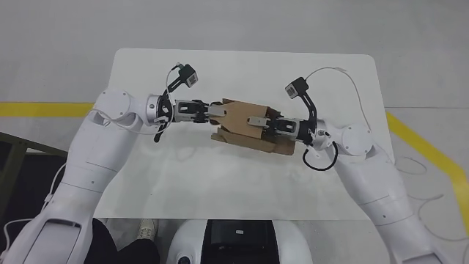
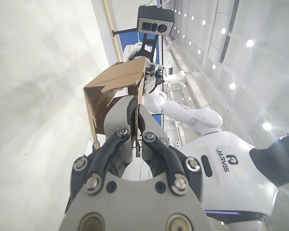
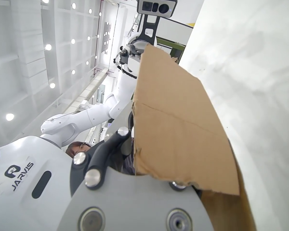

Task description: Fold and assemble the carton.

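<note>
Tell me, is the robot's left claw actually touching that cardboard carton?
Touching. The left wrist view shows the left gripper closed on a thin edge of the carton, with the cardboard pinched between its jaws and no gap.

Our arms reach inward, elbows out. Our left gripper (image 2: 134, 108) pinches the carton (image 1: 239, 112); our right gripper (image 1: 258, 122) clamps its opposite end.

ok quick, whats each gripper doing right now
left gripper: shut on an edge of the carton
right gripper: shut at the carton's other end
</note>
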Motion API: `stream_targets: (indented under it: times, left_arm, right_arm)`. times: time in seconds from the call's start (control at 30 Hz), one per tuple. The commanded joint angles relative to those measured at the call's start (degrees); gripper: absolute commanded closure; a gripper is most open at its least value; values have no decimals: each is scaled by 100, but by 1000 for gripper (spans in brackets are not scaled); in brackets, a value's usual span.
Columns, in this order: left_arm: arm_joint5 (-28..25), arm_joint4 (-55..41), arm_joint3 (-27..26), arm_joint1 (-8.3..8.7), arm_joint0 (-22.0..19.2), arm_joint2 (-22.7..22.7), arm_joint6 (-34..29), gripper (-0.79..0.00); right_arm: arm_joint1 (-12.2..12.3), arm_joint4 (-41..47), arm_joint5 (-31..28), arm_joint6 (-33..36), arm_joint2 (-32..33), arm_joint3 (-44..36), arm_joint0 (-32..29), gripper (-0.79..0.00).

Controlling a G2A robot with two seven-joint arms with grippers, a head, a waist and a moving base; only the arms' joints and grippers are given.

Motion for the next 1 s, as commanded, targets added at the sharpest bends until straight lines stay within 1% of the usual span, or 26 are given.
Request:
stream_targets:
  times: [0.0,0.17,0.33,0.47,0.57,0.73,0.97]
  left_arm:
    - [6,-35,-36,8,18,-33,13,-785]
    - [-27,-168,-166,40,99,-221,180,-785]
    - [-44,-241,-477,78,244,-363,219,-785]
    - [35,-319,-795,73,383,-263,111,-785]
    - [101,-372,-971,40,431,-65,34,-785]
    - [114,-384,-942,-27,370,218,68,-785]
    - [34,-394,-534,-135,170,559,97,-785]
  right_arm:
    - [-3,-24,13,-51,-4,27,1,0]
    - [8,-169,-2,-269,76,62,-13,0]
    - [31,-430,-2,-645,223,82,-52,0]
    - [24,-509,-18,-954,264,23,-96,0]
    - [7,-555,-40,-1160,247,-69,-88,0]
    - [-27,-544,-66,-1362,188,-240,-55,0]
    - [-64,-327,-14,-1276,74,-490,-78,0]
